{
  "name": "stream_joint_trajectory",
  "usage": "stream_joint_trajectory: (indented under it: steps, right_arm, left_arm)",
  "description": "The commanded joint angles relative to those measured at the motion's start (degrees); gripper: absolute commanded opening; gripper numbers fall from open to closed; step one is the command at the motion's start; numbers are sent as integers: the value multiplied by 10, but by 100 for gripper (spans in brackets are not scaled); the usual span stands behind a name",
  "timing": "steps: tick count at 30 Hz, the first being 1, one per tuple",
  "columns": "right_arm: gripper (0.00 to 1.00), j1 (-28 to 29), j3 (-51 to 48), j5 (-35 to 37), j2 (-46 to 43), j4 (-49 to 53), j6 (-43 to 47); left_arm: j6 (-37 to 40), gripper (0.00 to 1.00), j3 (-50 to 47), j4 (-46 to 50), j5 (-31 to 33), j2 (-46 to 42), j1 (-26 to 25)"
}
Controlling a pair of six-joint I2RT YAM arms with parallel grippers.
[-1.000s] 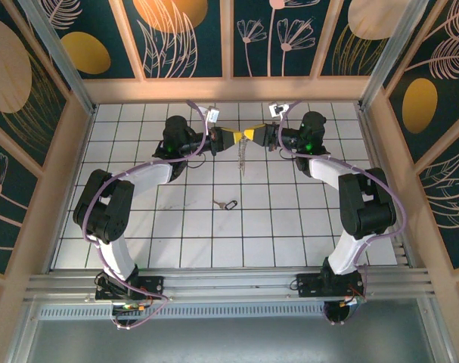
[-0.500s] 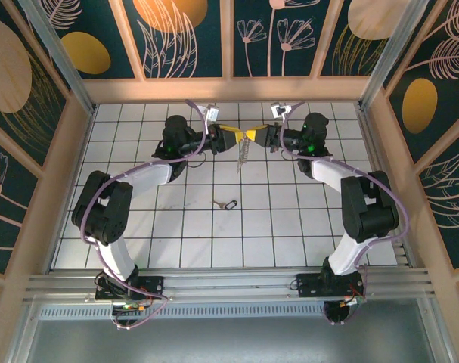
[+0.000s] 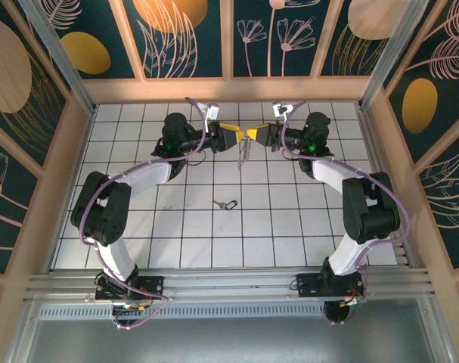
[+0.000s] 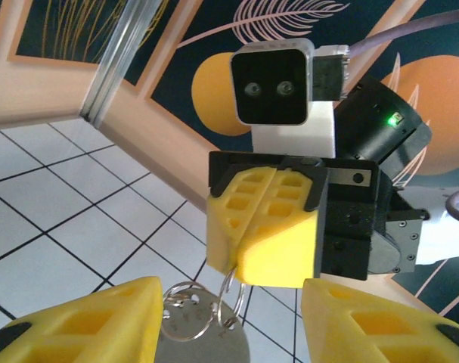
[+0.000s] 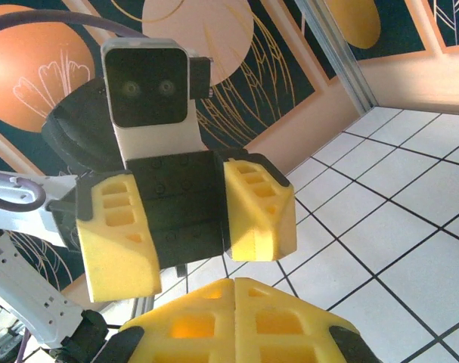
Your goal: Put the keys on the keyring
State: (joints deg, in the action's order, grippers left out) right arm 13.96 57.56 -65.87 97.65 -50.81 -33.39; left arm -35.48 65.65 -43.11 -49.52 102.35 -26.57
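right gripper (image 4: 250, 243) clamped on the keyring (image 4: 210, 349) by its thin, likely slippery ring, left gripper (image 5: 187, 225) parted; light, stiff key (image 3: 227, 204) on tabletop (image 3: 289, 227), best pinched by head.

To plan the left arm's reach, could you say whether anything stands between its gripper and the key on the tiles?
Nothing visible does: the key lies alone on bare tiles; the keyring hangs from the right gripper, just beside the path from the left gripper.

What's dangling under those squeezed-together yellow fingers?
Small silvery metal rings hang below the right gripper, with a flat grey fob beneath. The pinched part is hidden between its fingers.
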Motion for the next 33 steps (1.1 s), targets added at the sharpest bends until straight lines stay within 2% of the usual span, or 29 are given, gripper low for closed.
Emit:
stream_joint_trajectory:
  steps: [1, 26, 33]
  right_arm:
    - [0, -1, 3, -7, -21, -31, 0]
    - [0, 0, 5, 4, -16, -75, -36]
    - [0, -1, 6, 6, -12, -75, -38]
  left_arm:
    - [-12, 51, 20, -28, -39, 15, 2]
    - [-65, 44, -2, -103, -60, 33, 0]
    - [-68, 35, 0, -111, -65, 38, -5]
